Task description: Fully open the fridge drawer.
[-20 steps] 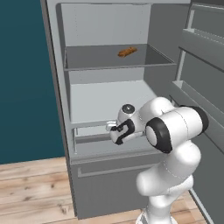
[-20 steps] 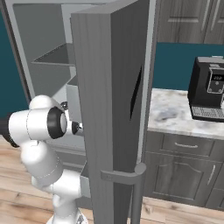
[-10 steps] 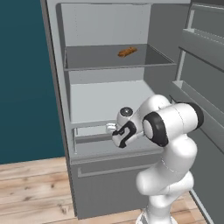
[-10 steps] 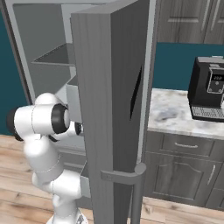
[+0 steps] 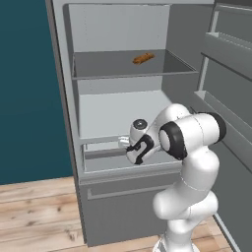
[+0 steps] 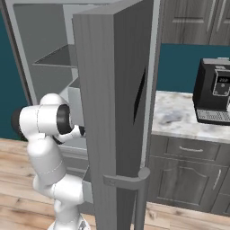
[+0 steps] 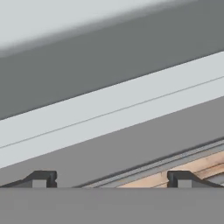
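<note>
Your pincer (image 5: 123, 143) sits at the fridge drawer's (image 5: 106, 162) dark front bar, its fingertips (image 7: 41, 178) spread apart, clamped on nothing you can see.

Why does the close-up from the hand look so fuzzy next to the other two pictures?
Hand view: soft and blurred, pressed close to the fridge drawer, the gripper tips dark at the bottom. Left base view: sharper, evenly lit, faint shade under the shelf. Right base view: clear, though the fridge door blocks much.
</note>
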{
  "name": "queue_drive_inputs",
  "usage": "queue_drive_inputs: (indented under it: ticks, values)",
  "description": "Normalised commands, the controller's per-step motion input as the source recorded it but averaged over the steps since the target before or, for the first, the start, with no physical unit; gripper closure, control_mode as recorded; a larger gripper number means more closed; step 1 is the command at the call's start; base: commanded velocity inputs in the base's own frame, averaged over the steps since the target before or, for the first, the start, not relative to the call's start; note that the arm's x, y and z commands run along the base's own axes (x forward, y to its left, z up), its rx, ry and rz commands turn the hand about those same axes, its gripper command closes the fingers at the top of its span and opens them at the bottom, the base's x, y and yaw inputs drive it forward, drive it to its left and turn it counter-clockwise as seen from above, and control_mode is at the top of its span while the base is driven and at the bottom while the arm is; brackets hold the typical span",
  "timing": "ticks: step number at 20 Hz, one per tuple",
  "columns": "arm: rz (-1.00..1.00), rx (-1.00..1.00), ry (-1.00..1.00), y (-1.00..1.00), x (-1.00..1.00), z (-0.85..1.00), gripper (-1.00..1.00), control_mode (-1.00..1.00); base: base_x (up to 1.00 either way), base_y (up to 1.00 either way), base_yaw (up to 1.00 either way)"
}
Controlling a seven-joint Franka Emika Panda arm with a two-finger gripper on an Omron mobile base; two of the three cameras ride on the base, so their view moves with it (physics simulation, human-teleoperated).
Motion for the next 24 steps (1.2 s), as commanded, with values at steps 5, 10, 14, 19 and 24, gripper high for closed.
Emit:
queue_drive_inputs:
  ticks: [5, 10, 14, 19, 24]
  values:
    - [-0.05, -0.01, 0.13, -0.36, -0.58, -0.42, -1.00, -1.00, 0.00, 0.00, 0.00]
    - [-0.04, -0.03, 0.14, -0.51, -0.91, -0.50, -1.00, -1.00, 0.00, 0.00, 0.00]
    - [-0.02, -0.05, 0.16, -0.55, -0.99, -0.55, -1.00, -1.00, 0.00, 0.00, 0.00]
    - [-0.01, -0.06, 0.20, -0.58, -1.00, -0.61, -1.00, -1.00, 0.00, 0.00, 0.00]
    - [0.00, -0.08, 0.21, -0.61, -1.00, -0.67, -1.00, -1.00, 0.00, 0.00, 0.00]
